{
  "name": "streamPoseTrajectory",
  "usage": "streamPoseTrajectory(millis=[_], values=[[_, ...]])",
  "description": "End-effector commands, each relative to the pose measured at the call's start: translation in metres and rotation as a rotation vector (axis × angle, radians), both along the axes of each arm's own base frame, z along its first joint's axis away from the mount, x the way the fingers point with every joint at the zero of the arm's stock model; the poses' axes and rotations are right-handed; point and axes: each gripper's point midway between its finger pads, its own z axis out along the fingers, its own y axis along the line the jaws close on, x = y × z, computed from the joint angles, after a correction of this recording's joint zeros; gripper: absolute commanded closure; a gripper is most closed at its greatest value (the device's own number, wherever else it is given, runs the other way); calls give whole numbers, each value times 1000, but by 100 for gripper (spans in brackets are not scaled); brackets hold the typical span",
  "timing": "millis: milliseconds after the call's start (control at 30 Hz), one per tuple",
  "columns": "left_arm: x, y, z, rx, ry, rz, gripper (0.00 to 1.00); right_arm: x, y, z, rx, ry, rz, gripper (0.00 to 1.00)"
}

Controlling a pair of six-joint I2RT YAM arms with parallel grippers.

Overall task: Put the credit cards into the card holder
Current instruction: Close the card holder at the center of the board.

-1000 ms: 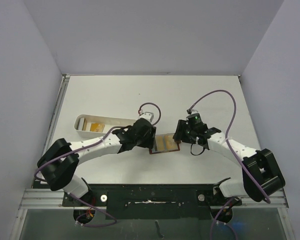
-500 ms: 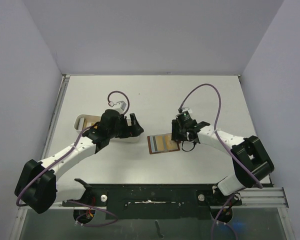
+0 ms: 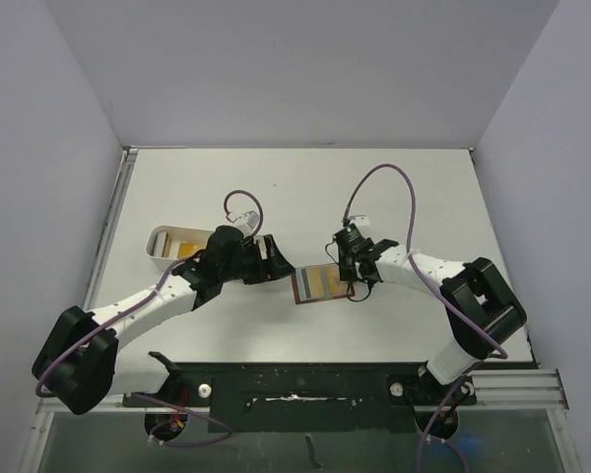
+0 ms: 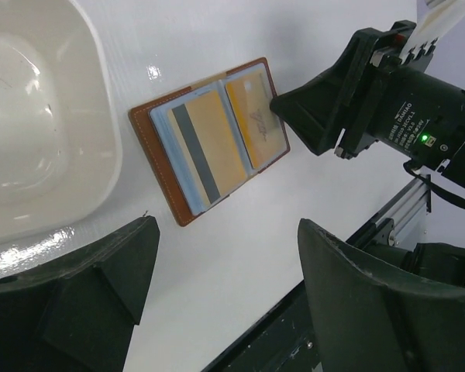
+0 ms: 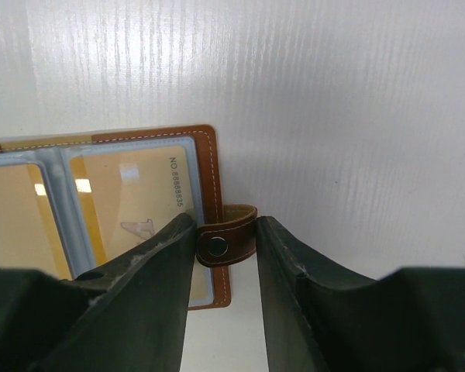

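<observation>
Two credit cards show inside the card holder [image 4: 209, 139], which lies open and flat on the white bench, about midway between your two arms. In the left wrist view, one card with a dark stripe [image 4: 205, 155] sits in the left clear pocket and a yellow-orange card [image 4: 256, 120] sits in the right one. Both look fully tucked in.

On the holder's right edge, a small leather tab [image 5: 236, 225] with a metal snap sticks out. Your right hand [image 5: 226, 232] is down on it with its fingers drawn in, one against each end of the tab. By the look of it, that is a pinch.

Your left hand [image 4: 225, 294] hangs above the bench just left of the holder. Its fingers are spread wide and hold nothing. Beside it, further left, lies a long white tray [image 3: 163, 241]. From above, a yellow-orange patch [image 3: 185, 250] shows inside the tray. It may be another card, but it is too small to tell.

My reading is that the pockets are filled and the right hand is pinning the holder by its tab. That could be to steady it or to fold it shut.

Your next move is to bring the open left hand right and down to the holder's left edge. A thin holder lying flat gives the fingers little edge to catch. Keep the right hand's hold light so the holder does not slide or lift off the bench.
</observation>
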Motion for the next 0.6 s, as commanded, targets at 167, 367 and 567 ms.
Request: streamPoseTrajectory(millis=[167, 367, 567], values=[[2, -25, -5, -32, 7, 26, 35, 8, -6, 10, -8, -68, -49, 87], [1, -28, -27, -24, 38, 87, 36, -5, -6, 1, 60, -67, -83, 96], [3, -26, -30, -3, 26, 104, 36, -12, -13, 4, 62, -88, -109, 70]])
